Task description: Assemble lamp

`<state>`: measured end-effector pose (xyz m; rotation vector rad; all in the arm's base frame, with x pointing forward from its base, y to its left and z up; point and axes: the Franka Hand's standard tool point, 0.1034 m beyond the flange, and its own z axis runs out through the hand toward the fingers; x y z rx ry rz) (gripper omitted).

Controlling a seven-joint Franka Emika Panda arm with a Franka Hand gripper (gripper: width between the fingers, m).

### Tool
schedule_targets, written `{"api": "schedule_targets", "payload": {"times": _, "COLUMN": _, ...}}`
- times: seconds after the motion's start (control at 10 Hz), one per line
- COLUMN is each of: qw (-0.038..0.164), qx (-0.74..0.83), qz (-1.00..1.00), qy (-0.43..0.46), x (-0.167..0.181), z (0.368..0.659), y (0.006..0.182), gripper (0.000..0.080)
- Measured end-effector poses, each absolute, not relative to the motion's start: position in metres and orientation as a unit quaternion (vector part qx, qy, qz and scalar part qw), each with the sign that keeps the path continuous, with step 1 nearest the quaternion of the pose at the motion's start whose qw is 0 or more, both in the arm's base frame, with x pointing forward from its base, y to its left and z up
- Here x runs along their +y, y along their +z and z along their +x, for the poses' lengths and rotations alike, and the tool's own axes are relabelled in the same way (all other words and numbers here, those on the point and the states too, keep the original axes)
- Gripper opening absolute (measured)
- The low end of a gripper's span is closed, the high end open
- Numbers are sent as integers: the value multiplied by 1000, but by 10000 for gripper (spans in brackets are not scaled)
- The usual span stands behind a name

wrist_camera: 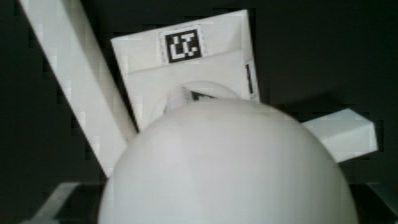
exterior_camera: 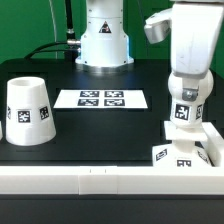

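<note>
The rounded white bulb (wrist_camera: 222,160) fills the wrist view between my gripper's dark fingers (wrist_camera: 32,203). My gripper (exterior_camera: 183,116) is shut on the bulb (exterior_camera: 184,130) and holds it upright in the socket of the flat square base (exterior_camera: 182,154). The base sits at the exterior view's front right, against the white rail. In the wrist view the base (wrist_camera: 187,70) shows one tag, and its socket is hidden behind the bulb. Whether the bulb is tight in the socket is hidden. The tapered shade (exterior_camera: 28,111) stands apart at the exterior view's left.
The marker board (exterior_camera: 102,98) lies in the middle of the black table. A white rail (exterior_camera: 100,180) runs along the front edge and turns up the right side (wrist_camera: 80,75). The arm's own pedestal (exterior_camera: 104,45) stands at the back.
</note>
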<state>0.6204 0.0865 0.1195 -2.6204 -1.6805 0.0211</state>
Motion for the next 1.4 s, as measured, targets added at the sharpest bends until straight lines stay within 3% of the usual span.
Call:
{"api": "schedule_targets", "payload": {"times": 0.2, "qw": 31, "qx": -458, "qz": -888, "qy": 1, "x": 84, "z": 621, "y": 119, "gripper": 577}}
{"api": "schedule_targets", "payload": {"times": 0.9, "qw": 33, "qx": -225, "qz": -974, "qy": 6, "x": 86, "z": 621, "y": 119, "gripper": 577}}
{"api": "schedule_targets", "payload": {"times": 1.2, "qw": 53, "qx": -96, "qz": -994, "qy": 4, "x": 82, "z": 621, "y": 118, "gripper": 577}}
{"api": "schedule_targets", "payload": {"times": 1.4, "qw": 54, "qx": -36, "qz": -998, "qy": 7, "x": 83, "z": 621, "y": 118, "gripper": 577}}
